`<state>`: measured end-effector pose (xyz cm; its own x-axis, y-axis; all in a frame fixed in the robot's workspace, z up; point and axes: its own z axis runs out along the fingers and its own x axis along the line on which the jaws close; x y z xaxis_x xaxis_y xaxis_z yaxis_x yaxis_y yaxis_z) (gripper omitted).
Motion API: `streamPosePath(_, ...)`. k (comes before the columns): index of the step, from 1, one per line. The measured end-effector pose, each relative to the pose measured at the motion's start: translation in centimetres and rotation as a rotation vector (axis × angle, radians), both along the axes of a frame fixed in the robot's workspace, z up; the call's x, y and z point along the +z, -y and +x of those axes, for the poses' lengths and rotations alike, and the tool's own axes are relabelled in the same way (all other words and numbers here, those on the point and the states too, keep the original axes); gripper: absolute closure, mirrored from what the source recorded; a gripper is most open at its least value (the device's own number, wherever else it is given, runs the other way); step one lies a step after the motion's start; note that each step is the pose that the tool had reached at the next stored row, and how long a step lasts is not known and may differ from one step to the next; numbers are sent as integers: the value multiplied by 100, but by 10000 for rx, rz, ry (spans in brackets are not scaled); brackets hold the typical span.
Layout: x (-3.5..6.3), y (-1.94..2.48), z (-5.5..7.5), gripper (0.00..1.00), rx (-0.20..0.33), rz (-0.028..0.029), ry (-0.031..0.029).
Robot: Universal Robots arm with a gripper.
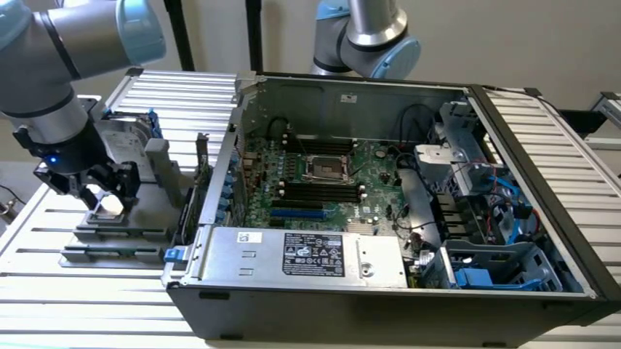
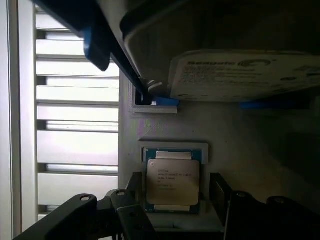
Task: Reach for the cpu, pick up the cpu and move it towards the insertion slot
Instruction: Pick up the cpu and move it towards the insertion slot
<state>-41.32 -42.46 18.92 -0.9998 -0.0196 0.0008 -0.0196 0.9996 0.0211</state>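
Observation:
The cpu [image 2: 172, 181], a small square chip with a silvery lid, lies flat in a recess of a grey fixture [image 2: 165, 125]. My gripper [image 2: 176, 182] is low over it and open, with one dark finger [image 2: 134, 186] on each side of the chip and small gaps between them. In the exterior view the gripper [image 1: 100, 195] hangs over the cpu [image 1: 107, 209] at the exterior view's left, outside the computer case. The insertion slot [image 1: 325, 169], a silver-framed square socket, sits on the motherboard inside the open case.
A silver hard drive [image 2: 240, 75] with a blue frame stands on the same fixture just beyond the chip. The open case's metal wall [image 1: 233, 145] lies between the fixture and the motherboard. Black memory slots [image 1: 321, 193] flank the socket. A second arm [image 1: 364, 33] stands behind the case.

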Motion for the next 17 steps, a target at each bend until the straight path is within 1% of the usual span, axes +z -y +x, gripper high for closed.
streamPosePath(4, -9, -4, 0, 35, 0, -19, -4)
streamPosePath(8, -19, -14, 0, 35, -1, -18, -1)
streamPosePath(12, -21, -17, 0, 35, 0, -22, -14)
streamPosePath(17, -26, -21, -1, 35, 0, -31, -14)
